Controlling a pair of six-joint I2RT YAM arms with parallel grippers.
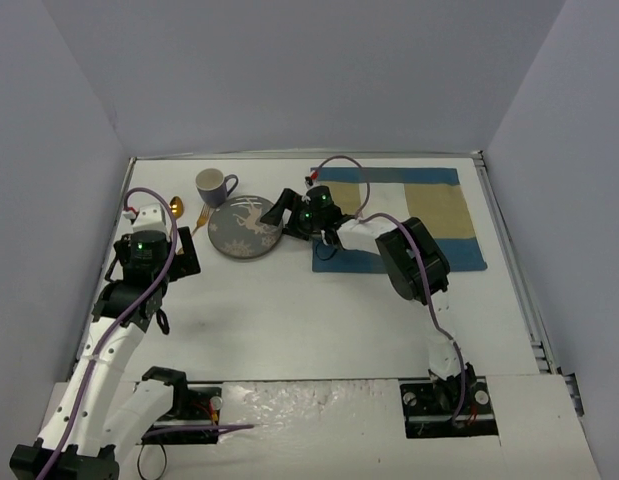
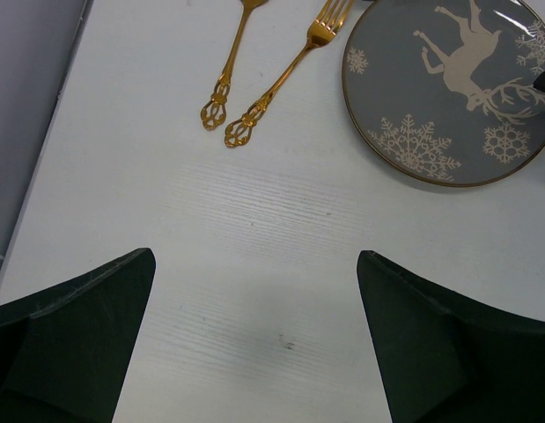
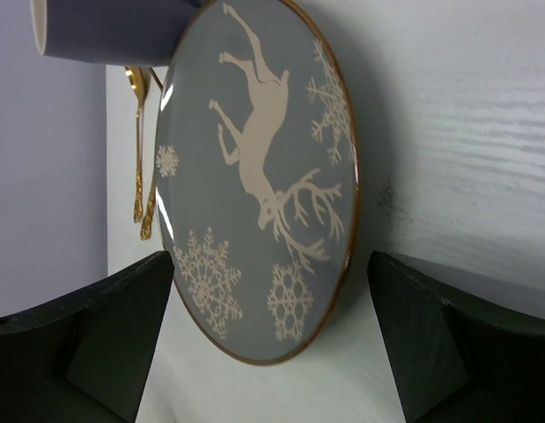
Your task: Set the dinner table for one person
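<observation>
Plain grey-lilac walls [image 1: 289, 70] close in three sides of the scene. Filling the floor between them is the desk [image 1: 319, 320], a large flat white rectangle with a faint brushed grain and thin metal rails along its far and right edges.

Two white jointed robot arms rise from its near edge. The left arm [image 1: 109, 330] reaches up the left side. Its left hand [image 2: 256, 256] is released, with two dark wedge-shaped fingers spread wide over bare desk and nothing between them. The right arm [image 1: 419, 265] bends left across the middle. Its right hand [image 3: 272, 260] is turned sideways at the plate's right rim, fingers parted. The rim shows between them, with no contact that can be seen.

A rectangular cloth placemat [image 1: 439, 205], striped in blue and tan, lies flat on the far right part of the desk.

Left of it, on bare desk, sits a round glossy plate [image 2: 448, 97]. It is slate grey with a thin gold rim and bears a cream reindeer and snowflakes.

A pale blue-grey mug [image 1: 213, 186] stands upright just beyond the plate, near the far edge.

A shiny gold fork [image 2: 285, 79] lies just left of the plate, and a gold spoon [image 2: 228, 66] beside it. Both have ornate pierced handles pointing toward the near side.
</observation>
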